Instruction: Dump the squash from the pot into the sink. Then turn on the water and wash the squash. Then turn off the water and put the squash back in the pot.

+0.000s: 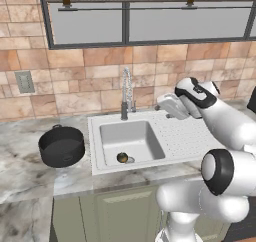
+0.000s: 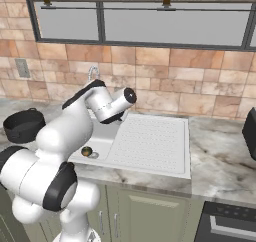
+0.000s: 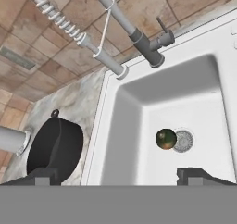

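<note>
The squash (image 1: 122,158) (image 2: 86,151) (image 3: 165,139), small and dark green with orange patches, lies on the floor of the sink (image 1: 130,136) (image 2: 102,136) (image 3: 139,116), touching the round metal drain (image 3: 183,140). The black pot (image 1: 61,146) (image 2: 23,125) (image 3: 55,146) stands upright on the counter left of the sink. My gripper (image 1: 165,108) (image 3: 120,176) hovers above the sink's back right, beside the faucet (image 1: 126,93) (image 3: 74,31). It is open with nothing between its fingers. No water stream shows at the spout.
A ribbed drainboard (image 1: 190,133) (image 2: 150,141) adjoins the basin on the right. The faucet's lever (image 3: 162,33) sticks out at its base. A tiled wall with an outlet (image 1: 24,82) and a window rise behind. A dark appliance (image 2: 250,131) sits on the counter's far right.
</note>
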Tool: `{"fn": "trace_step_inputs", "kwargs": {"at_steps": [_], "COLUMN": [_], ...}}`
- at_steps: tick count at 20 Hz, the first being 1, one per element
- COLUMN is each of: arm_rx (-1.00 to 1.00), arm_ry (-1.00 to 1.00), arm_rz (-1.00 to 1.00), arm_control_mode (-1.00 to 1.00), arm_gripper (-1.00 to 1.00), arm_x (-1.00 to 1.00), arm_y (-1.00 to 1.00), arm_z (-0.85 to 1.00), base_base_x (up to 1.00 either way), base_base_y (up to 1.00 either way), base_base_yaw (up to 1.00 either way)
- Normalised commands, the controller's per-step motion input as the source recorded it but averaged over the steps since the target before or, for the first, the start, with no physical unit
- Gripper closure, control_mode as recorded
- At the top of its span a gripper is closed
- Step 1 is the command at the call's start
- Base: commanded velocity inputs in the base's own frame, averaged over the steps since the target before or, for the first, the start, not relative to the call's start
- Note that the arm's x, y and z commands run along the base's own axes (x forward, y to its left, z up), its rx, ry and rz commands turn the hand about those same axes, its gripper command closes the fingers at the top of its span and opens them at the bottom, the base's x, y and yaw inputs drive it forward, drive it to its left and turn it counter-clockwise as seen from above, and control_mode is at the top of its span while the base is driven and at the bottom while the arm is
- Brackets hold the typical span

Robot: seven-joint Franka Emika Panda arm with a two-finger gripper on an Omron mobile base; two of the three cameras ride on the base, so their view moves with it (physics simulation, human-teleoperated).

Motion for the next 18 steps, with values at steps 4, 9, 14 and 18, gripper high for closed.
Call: {"fn": "trace_step_inputs", "kwargs": {"at_steps": [4,9,14,18], "arm_rx": [0.00,0.01,0.05,0.08], "arm_ry": [0.00,0.00,0.00,0.00], "arm_rz": [-0.01,0.00,0.00,0.00], "arm_control_mode": [-1.00,-1.00,-1.00,-1.00], "arm_gripper": [-1.00,-1.00,-1.00,-1.00], "arm_x": [0.13,0.16,0.19,0.26], "arm_y": [0.00,0.00,0.00,0.00], "arm_z": [-0.15,-0.10,-0.04,-0.01], "base_base_x": [0.00,0.00,0.00,0.00], "base_base_y": [0.00,0.00,0.00,0.00], "base_base_yaw": [0.00,0.00,0.00,0.00]}}
